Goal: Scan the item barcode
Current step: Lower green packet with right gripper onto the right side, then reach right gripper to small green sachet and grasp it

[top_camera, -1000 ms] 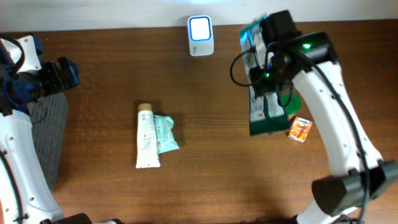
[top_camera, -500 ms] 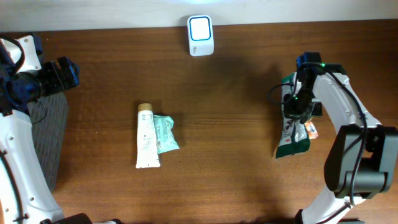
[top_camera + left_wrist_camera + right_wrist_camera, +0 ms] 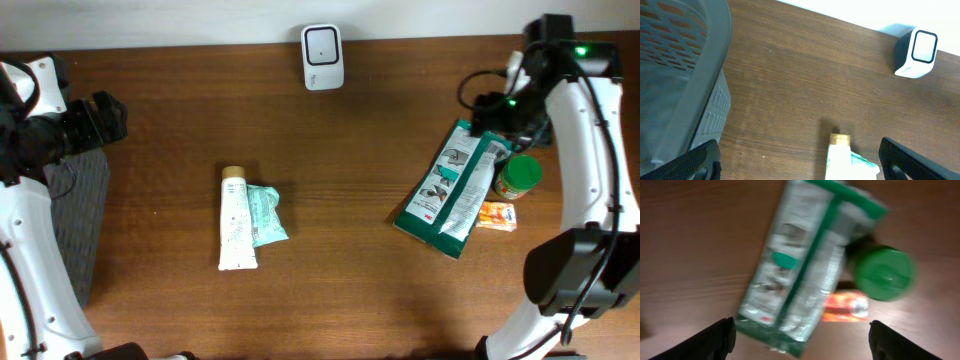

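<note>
The green-and-white pouch (image 3: 455,188) is lying flat at the right side of the table (image 3: 350,270), just beside the green-lidded jar (image 3: 519,176) and orange packet (image 3: 497,215), while the right gripper (image 3: 802,342) is hovering over it with jaws spread and empty — the left gripper (image 3: 112,117), well apart, is gaping empty too. The pouch is looking light, limp and slick, so pinching a sealed end edge — not the soft middle — is likely suiting it best.

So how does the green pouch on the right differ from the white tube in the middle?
The green pouch is broad and lies slanted; the white tube is narrow and lies straight. The pouch is printed green and white, the tube mostly white with a tan cap. Both lie on the table, unheld.
</note>
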Controlling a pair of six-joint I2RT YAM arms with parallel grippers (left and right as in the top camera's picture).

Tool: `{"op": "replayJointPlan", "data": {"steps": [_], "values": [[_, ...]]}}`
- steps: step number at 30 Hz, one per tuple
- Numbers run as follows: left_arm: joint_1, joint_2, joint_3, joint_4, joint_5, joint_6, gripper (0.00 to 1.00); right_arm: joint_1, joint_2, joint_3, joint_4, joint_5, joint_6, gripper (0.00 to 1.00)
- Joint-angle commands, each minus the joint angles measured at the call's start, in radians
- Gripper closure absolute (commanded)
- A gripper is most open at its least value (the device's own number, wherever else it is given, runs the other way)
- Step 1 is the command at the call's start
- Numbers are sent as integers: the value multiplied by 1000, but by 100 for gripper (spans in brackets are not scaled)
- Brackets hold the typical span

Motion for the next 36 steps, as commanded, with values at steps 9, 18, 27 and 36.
{"op": "replayJointPlan", "data": {"steps": [9,18,27,36], "values": [[2,-13,11,-2,11,15,1,496,6,-359,604,-349,119,22],[2,-13,11,-2,11,15,1,760,292,-312,984,-401,167,27],[2,-13,11,-2,11,15,1,721,304,-308,885,-390,167,89],[2,-13,11,-2,11,15,1,618,162,-272,480,-286,63,42]]}}
